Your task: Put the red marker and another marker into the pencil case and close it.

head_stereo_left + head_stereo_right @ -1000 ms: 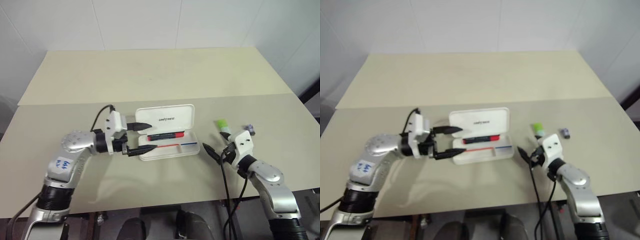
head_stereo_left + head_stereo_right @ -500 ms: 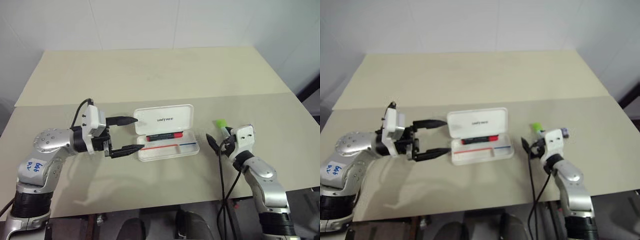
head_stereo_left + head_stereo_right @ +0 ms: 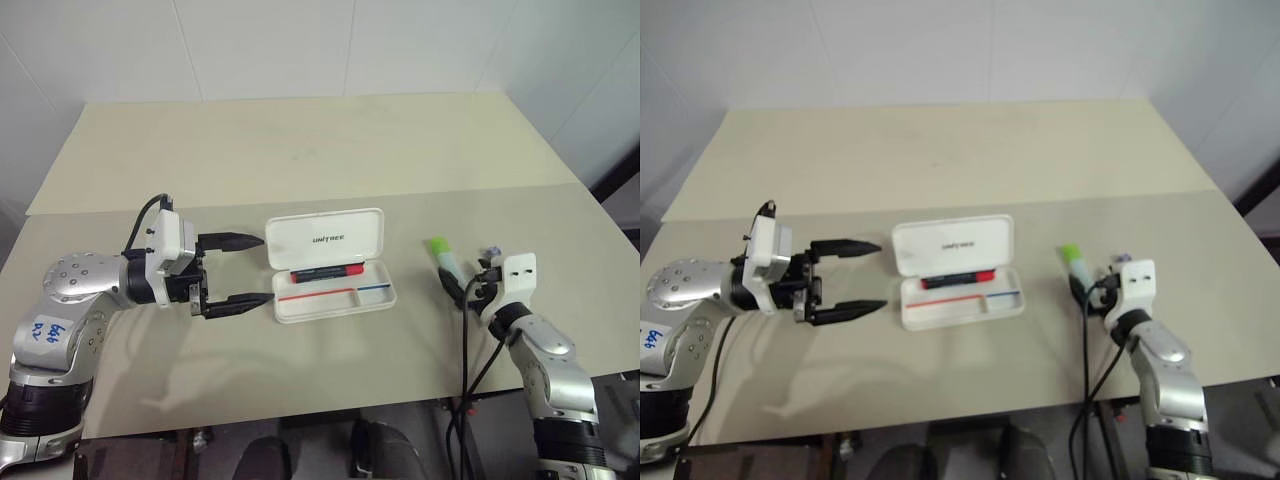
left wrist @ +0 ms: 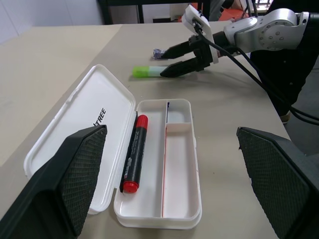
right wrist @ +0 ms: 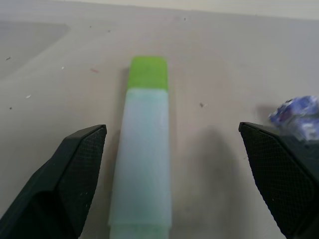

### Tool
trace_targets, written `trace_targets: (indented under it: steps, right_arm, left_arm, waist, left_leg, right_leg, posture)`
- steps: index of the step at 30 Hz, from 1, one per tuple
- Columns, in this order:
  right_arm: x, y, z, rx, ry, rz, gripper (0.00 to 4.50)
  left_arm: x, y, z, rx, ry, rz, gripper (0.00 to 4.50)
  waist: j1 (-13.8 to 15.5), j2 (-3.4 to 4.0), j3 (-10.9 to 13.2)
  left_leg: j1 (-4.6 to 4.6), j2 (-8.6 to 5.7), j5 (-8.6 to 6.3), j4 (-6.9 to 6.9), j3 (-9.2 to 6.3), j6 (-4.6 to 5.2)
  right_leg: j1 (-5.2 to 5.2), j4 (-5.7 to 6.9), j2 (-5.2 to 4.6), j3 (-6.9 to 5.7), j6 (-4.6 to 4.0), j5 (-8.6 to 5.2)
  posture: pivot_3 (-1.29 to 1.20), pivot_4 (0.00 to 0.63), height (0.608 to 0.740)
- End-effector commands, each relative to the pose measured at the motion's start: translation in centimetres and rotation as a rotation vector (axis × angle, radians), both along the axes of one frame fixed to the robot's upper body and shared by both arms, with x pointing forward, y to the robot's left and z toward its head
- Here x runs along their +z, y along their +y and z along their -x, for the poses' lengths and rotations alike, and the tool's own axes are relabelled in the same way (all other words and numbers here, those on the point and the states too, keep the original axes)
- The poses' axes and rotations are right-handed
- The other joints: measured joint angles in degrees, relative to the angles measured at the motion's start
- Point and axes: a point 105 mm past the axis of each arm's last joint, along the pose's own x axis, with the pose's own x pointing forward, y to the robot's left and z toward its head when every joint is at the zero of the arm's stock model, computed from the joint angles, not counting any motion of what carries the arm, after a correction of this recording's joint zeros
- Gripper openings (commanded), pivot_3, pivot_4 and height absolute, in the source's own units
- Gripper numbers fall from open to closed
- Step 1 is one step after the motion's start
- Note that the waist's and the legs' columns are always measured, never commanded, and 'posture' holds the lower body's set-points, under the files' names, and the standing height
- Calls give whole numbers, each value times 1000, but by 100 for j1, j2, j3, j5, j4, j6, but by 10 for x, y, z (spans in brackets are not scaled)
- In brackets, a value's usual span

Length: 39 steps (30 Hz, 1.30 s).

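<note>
White walls back a beige counter (image 3: 300,150) that carries everything in play.

From the head views, the case (image 3: 330,265) sits open near the middle of the counter, its lid tilted back on the far side. The red marker (image 3: 327,270) already lies in the far compartment, red cap to the right. That half of the job looks done. The left end effector (image 3: 236,270) hangs just left of the case with its fingers spread wide and nothing between them. Off to the right, well apart from the case, the green marker (image 3: 443,253) lies on the counter, and the right end effector (image 3: 462,288) sits just near of it, fingers apart and empty. A small purple scrap (image 3: 492,251) lies just right of that marker.

From the left wrist, the case's near compartment, split by a thin red line, is empty, and the red marker rests along the lid hinge. The green marker and the right end effector show beyond it.

From the right wrist, the green marker (image 5: 143,164) lies between the open fingers (image 5: 65,184), cap pointing away, not yet touched as far as I can tell.

Left to do, by my reading: grasp the green marker, carry it to the case, drop it in, and shut the lid.
</note>
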Motion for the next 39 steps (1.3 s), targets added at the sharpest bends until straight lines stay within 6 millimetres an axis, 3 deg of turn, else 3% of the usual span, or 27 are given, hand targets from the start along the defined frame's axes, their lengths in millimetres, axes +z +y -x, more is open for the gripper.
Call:
trace_targets:
  steps: [1, 2, 5, 14, 15, 21, 29, 39]
  right_arm:
    - [2, 6, 1, 12, -14, -19, 4500]
    - [0, 10, 2, 26, -9, -12, 4500]
    - [-14, 21, 6, 58, 20, 14, 3909]
    - [-17, 19, 6, 55, 21, 15, 660]
    - [-17, 18, 5, 54, 20, 17, 460]
    - [-3, 17, -4, 64, -21, 32, 490]
    - [47, 16, -22, 120, -165, -17, 490]
    - [114, 47, 6, 658, -252, -127, 490]
  left_arm:
    - [14, 4, 1, 1, -57, -6, 4471]
    - [14, 5, 1, 3, -58, -8, 4471]
    - [15, 7, 2, 12, -60, -15, 4500]
    - [16, 10, 1, 20, -65, -22, 4500]
    - [16, 9, 1, 20, -65, -22, 4500]
    - [14, 9, 0, 17, -67, -26, 4500]
    - [12, 10, 0, 17, -67, -25, 4500]
    - [7, 27, 2, 67, -44, -43, 4500]
  waist:
    - [-1, 0, 0]
    - [-4, 0, 0]
    - [-8, -2, -2]
    - [0, -14, -9]
    - [2, -15, -9]
    - [-8, -14, -9]
    - [-7, -1, -1]
    - [2, 13, 9]
  left_leg:
    - [0, 0, 0, 0, 0, 0]
    - [0, 0, 0, 0, 1, 0]
    - [1, 1, 0, 0, 0, 0]
    - [3, 1, 0, 0, -1, 0]
    - [3, 0, 0, 1, -1, 0]
    - [4, 0, 0, 3, 3, 0]
    - [1, 3, 1, 0, 0, -1]
    - [-2, 0, -1, -4, 1, 1]
  right_leg:
    - [0, 0, 0, 0, 0, 0]
    - [0, 0, 0, 0, 0, 0]
    - [0, 0, 1, 0, 0, 0]
    - [3, 1, 1, 3, -1, 0]
    - [3, 1, 0, 4, 0, 0]
    - [2, 1, 0, 7, -1, 0]
    - [-5, 6, 3, 3, -1, 0]
    - [-5, 0, 1, 0, 0, 0]
  posture:
    - [0, 150, 740]
    - [0, 150, 740]
    - [0, 150, 740]
    - [0, 150, 740]
    - [0, 150, 740]
    - [0, 150, 740]
    - [0, 150, 740]
    - [0, 150, 740]
